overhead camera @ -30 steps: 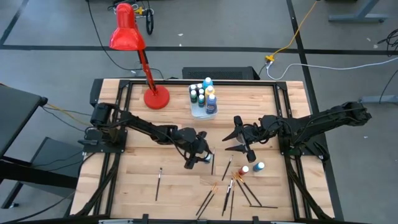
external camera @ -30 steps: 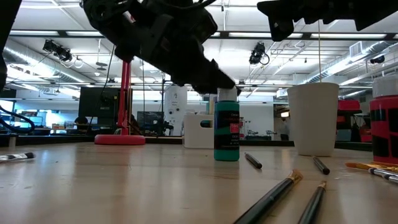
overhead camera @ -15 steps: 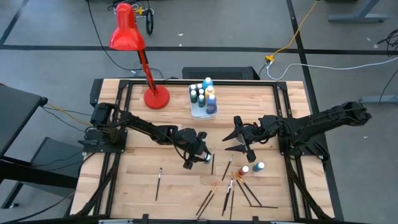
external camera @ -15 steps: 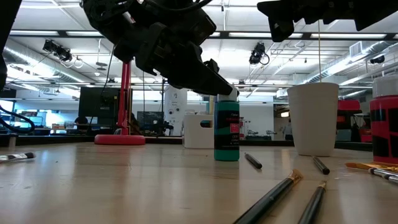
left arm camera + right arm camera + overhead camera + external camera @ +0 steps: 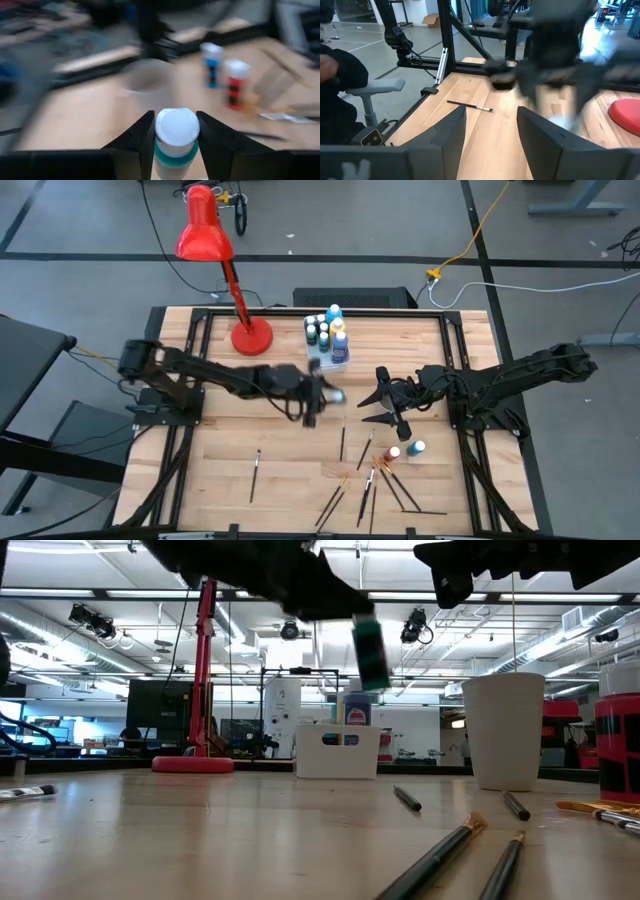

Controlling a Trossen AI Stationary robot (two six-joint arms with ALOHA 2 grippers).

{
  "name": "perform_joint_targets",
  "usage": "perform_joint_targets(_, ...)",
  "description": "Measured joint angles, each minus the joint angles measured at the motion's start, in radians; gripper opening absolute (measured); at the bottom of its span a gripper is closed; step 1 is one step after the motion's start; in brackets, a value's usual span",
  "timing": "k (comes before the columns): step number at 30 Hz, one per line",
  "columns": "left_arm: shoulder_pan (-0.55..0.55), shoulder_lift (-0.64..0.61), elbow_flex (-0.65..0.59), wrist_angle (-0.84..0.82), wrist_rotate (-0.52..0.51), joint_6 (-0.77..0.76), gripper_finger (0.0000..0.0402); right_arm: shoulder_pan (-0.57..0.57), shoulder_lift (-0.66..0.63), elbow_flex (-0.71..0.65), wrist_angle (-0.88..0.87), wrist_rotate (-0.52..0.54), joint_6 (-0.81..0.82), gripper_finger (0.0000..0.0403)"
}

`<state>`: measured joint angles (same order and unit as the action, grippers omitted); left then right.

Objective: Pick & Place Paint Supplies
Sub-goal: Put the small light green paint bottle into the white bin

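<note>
A: Left gripper [image 5: 322, 392] of the dark left arm, where is it, and how do its jaws stand?

B: It hangs above the middle of the wooden table [image 5: 220, 440], between the white rectangular tub [image 5: 328, 357] and the loose brushes. Its jaws are clenched on a teal paint bottle with a white cap [image 5: 175, 135]. In the left wrist view the 2 dark fingers [image 5: 137, 140] press the bottle from both sides just under the cap. In the low view the same bottle [image 5: 372, 650] is clear of the tabletop and tilted, cap uppermost.

A: And the right gripper [image 5: 383, 406]?

B: It waits over the right half of the table, near 2 small upright bottles. Its jaws are spread apart and grasp nothing, as the right wrist view shows.

A: Where are the remaining paint supplies?

B: Several white-capped bottles stand inside the tub at the far edge of the table, just beside the round base of the red desk lamp [image 5: 251, 338]. A red bottle with a white cap [image 5: 394, 452] and a blue bottle with a white cap [image 5: 417, 448] stand just beside each other on the table, near the right gripper. Thin paintbrushes lie scattered on the near part of the table: 1 dark-handled brush [image 5: 256, 474] lies alone to the left, well apart from the cluster of dark and orange-brown brushes [image 5: 372, 480] near the 2 bottles.
</note>
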<state>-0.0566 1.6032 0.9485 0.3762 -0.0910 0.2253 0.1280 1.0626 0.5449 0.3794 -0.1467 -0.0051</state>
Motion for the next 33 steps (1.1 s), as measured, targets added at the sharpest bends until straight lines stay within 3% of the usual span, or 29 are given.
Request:
perform_joint_targets(5,0.065,-0.15,0.0,-0.129,-0.232,0.005,0.0136,0.0,0.0,0.0,-0.001,0.0,0.0,0.0178)
perform_joint_targets(8,0.138,-0.192,0.001,-0.191,-0.295,-0.039,0.0131,0.0,0.0,0.0,-0.001,0.0,0.0,0.0178)
perform_joint_targets(16,0.358,-0.134,-0.032,-0.242,-0.092,-0.204,0.0138,0.0,0.0,0.0,0.0,0.0,0.0,0.0178)
perform_joint_targets(25,0.429,0.076,-0.064,-0.071,-0.083,-0.182,0.014,0.0,0.0,0.0,-0.007,0.001,0.0,0.0178)
perform_joint_targets(33,0.444,0.135,-0.062,0.001,-0.115,-0.168,0.0134,0.0,0.0,0.0,-0.009,0.001,0.0,0.0178)
